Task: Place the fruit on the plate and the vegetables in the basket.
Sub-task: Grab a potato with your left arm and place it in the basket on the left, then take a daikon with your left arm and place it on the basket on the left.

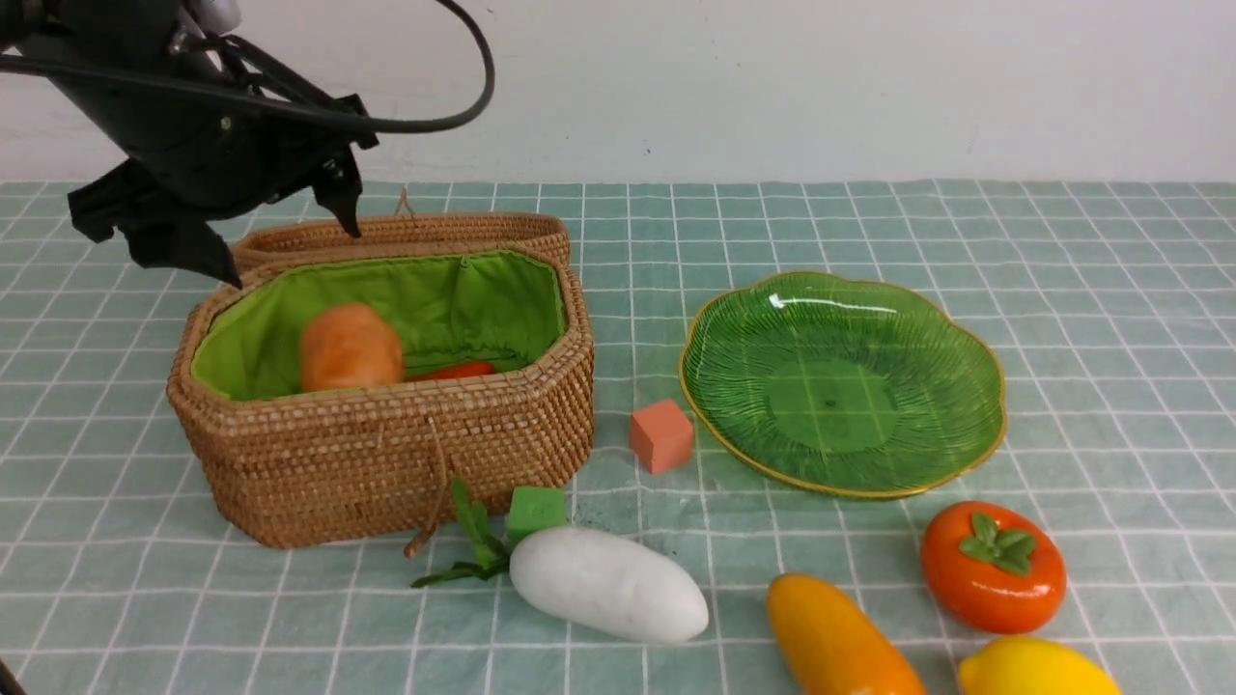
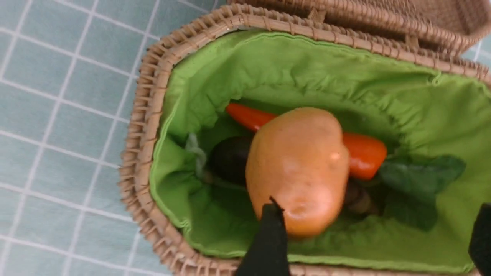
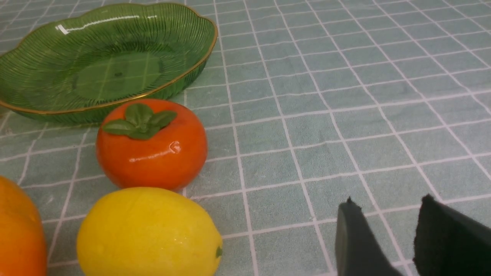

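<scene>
The front camera looks forward and down over the whole desk. The left wrist camera looks down into the basket, very close. The right wrist camera sits low, near the plate. The front camera sees both too.

Three fruits: one mango, one persimmon, one lemon. Three vegetables: one radish, one potato, one carrot. One salmon cube, one green cube. One basket, one plate.

You had a rough wicker basket with matt green cloth lining, and a glossy ribbed plate, seemingly glass.
</scene>
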`<state>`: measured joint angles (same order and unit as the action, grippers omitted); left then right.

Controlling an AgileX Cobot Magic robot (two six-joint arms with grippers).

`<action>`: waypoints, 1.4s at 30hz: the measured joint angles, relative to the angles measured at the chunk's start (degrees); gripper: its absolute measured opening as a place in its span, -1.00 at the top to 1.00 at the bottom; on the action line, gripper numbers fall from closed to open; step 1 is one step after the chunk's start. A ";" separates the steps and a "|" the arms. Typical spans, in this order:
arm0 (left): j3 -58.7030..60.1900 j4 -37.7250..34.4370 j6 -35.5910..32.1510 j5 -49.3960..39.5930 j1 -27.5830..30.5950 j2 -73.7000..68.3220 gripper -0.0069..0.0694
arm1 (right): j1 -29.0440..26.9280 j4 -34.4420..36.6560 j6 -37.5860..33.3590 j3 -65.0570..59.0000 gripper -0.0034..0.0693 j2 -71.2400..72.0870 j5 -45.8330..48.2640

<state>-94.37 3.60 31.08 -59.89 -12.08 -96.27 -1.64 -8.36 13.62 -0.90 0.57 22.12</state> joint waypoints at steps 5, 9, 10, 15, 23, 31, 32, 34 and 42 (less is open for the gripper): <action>-1.11 -4.31 -23.75 -8.14 -3.03 0.00 -0.64 | 0.00 0.00 0.00 0.00 0.25 0.00 0.00; -1.11 -11.26 -48.18 -10.68 -11.33 -0.39 -0.52 | 0.00 0.00 0.00 0.00 0.25 0.00 0.00; -1.11 -12.07 -51.23 -10.76 -13.14 -0.70 -0.50 | 0.00 0.00 0.00 0.00 0.25 0.00 0.00; -1.06 -7.76 -71.79 -10.76 -23.18 -5.71 -0.41 | 0.00 0.00 0.00 0.00 0.25 0.00 0.00; -0.95 -0.65 -77.84 -10.29 -29.09 -15.30 -0.41 | 0.00 0.00 0.00 0.00 0.25 0.00 0.00; -0.95 0.80 -77.78 -8.12 -28.94 -22.79 -0.41 | 0.00 0.00 0.00 0.00 0.25 0.00 0.00; -1.01 0.86 -77.46 -8.42 -28.94 -23.37 -0.41 | 0.00 0.00 0.00 0.00 0.25 0.00 0.00; -1.10 0.86 -76.74 -8.60 -28.86 -23.43 -0.40 | 0.00 0.00 0.00 0.00 0.25 0.00 0.00; -1.68 0.75 -74.20 -9.17 -28.86 -23.50 -0.35 | 0.00 0.00 0.00 0.00 0.25 0.00 0.00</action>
<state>-96.05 4.36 -43.12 -69.07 -40.95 -119.78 -1.64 -8.36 13.62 -0.90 0.57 22.12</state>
